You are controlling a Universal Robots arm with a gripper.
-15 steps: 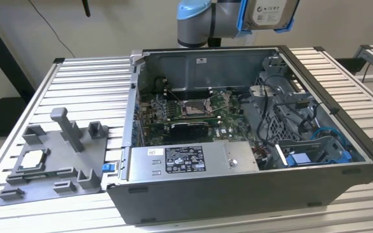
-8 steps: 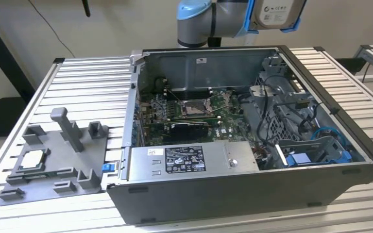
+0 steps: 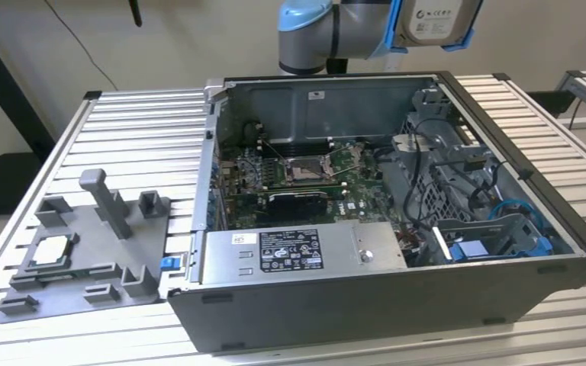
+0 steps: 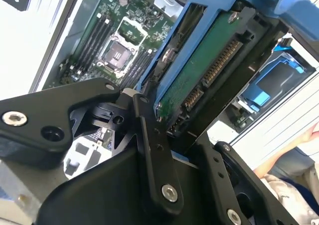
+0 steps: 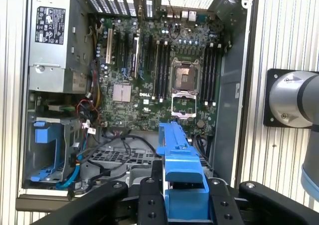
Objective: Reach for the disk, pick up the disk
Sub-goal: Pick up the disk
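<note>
Above the open computer case point(image 3: 395, 229), at the top of the exterior view, the arm holds the disk point(image 3: 438, 21) up in the air, well clear of the motherboard point(image 3: 308, 164) below. From the second wrist view, the gripper point(image 4: 167, 135) has its black fingers point(image 4: 149, 135) pinched on the disk's blue frame point(image 4: 199, 15), connector edge showing. Over on the slatted table point(image 3: 120, 130), a grey fixture point(image 3: 89, 252) sits beside the case.
</note>
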